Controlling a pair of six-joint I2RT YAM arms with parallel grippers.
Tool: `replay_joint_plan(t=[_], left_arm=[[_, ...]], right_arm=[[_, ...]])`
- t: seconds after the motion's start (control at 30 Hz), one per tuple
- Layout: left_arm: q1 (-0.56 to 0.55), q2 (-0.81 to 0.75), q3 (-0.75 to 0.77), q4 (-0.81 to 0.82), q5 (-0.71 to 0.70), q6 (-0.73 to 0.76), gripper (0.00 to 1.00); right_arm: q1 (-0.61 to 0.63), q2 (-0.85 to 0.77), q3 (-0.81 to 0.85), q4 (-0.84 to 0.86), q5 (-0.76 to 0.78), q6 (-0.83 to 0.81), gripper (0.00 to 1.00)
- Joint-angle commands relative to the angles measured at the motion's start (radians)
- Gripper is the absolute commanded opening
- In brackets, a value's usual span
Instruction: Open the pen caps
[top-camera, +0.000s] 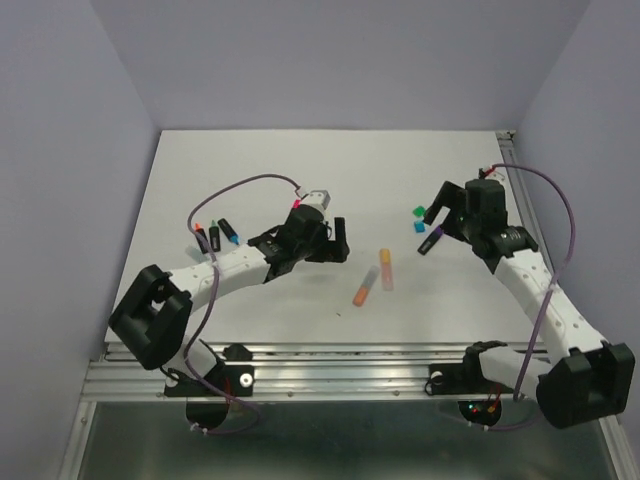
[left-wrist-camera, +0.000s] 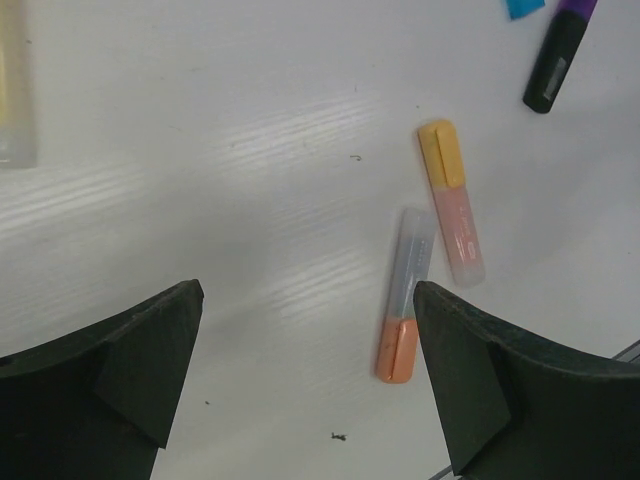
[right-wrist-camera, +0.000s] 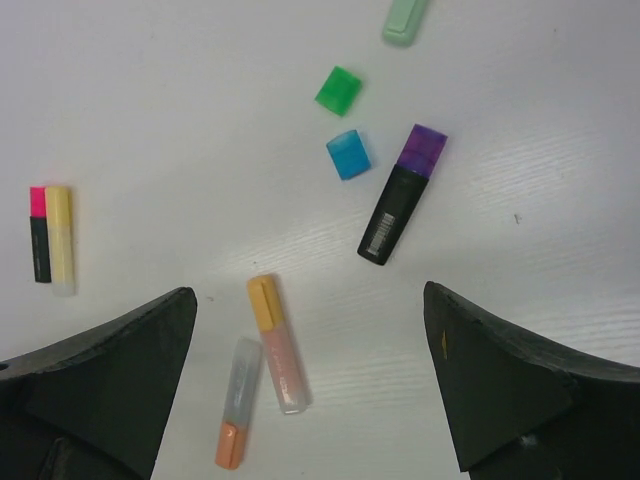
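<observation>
The left gripper (left-wrist-camera: 308, 290) hung above the table (left-wrist-camera: 250, 150) with its jaws spread wide and nothing between them. In its wrist view the orange cap (left-wrist-camera: 398, 350) sat on a clear body (left-wrist-camera: 412, 260) at about 4 o'clock from the gap, just inside the right finger (left-wrist-camera: 490, 380). The yellow cap (left-wrist-camera: 441, 152) lay at about 1 o'clock, seated on a pink body (left-wrist-camera: 460, 235) that ran beside the clear one. Further off at 1 o'clock, the blue cap (left-wrist-camera: 523, 7) and the purple cap (left-wrist-camera: 578, 8) were cut by the top edge.

The right gripper (right-wrist-camera: 310, 300) was also fully spread and gripped nothing. From its wrist view three caps lay ahead of the gap, near 12 to 1 o'clock. The green cap (right-wrist-camera: 338, 90) and the blue cap (right-wrist-camera: 348, 155) were loose on the table, close together but apart. The purple cap (right-wrist-camera: 424, 148) was on a black pen body (right-wrist-camera: 390, 225), just right of the blue one. A mint cap (right-wrist-camera: 405, 20) showed at the top edge. The yellow cap (right-wrist-camera: 263, 303) lay just left of the gap's middle, and the orange cap (right-wrist-camera: 230, 445) at about 7 o'clock. A pink-topped black pen (right-wrist-camera: 39, 235) and a pale yellow pen (right-wrist-camera: 60, 240) lay side by side at 9 o'clock.

From above, the green cap (top-camera: 419, 211) and blue cap (top-camera: 421, 226) lay at about 9 o'clock from the right gripper (top-camera: 445, 215), just beside it. The left gripper (top-camera: 330, 245) stood at about 10 o'clock from the two capped pens in the middle.
</observation>
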Motion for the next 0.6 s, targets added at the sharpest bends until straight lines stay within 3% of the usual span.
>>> replay_joint_plan(t=[0.0,0.2,0.37,0.57], left_arm=[[-0.098,0.122,0.102,-0.034,-0.075,-0.041,0.99],[-0.212,0.341,0.318,-0.163,-0.164,-0.073,0.99],[-0.255,0.416,0.378,-0.17,-0.15,-0.062,0.99],[-0.267,0.475,0.401,-0.207,-0.156,-0.068,0.9]], right_arm=[[-0.006,-0.146,-0.116,-0.012,-0.041,-0.022,1.0],[-0.006,-0.301,-0.217,-0.015,-0.038,-0.034,1.0],[-0.005,-0.298,-0.217,-0.01,-0.028,-0.031,1.0],[-0.006,-0.272,-0.234,-0.001,-0.022,-0.018,1.0]])
